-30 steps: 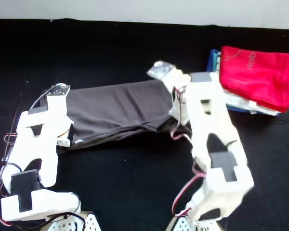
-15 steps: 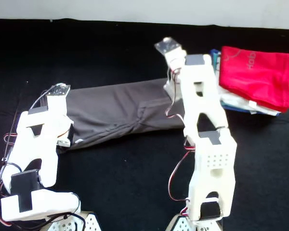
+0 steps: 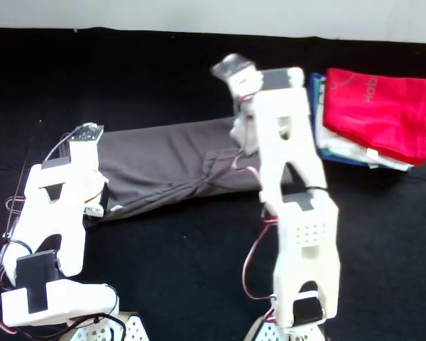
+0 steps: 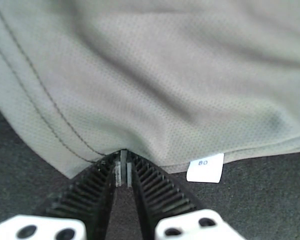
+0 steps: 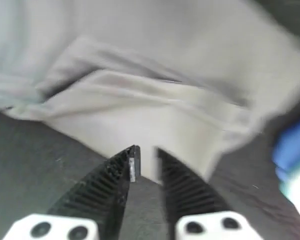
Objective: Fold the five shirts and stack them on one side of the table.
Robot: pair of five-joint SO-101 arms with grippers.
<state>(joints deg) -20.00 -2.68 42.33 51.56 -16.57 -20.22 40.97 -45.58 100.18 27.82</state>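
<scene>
The table (image 3: pixel 163 284) is covered with black cloth. A grey shirt (image 3: pixel 167 160) lies across the middle of the high view as a long band, running from the left arm's wrist at centre left to the right arm's wrist just above centre. Its surface is creased, and the creases converge near its lower edge right of the middle.

Left gripper (image 4: pixel 121 156): the jaws are closed on the stitched hem of the grey shirt, with the fabric pinched at the tips. A small white tag (image 4: pixel 205 169) hangs from the same hem just beside the jaws.

Right gripper (image 5: pixel 146 152): the jaws stand slightly parted. A folded edge of the grey shirt lies at their tips, and dark cloth shows through the gap between them.

A stack of folded shirts (image 3: pixel 355 145) sits at the upper right of the high view, just beside the right arm. A red shirt (image 3: pixel 380 114) lies on top, with white and blue layers under it.
</scene>
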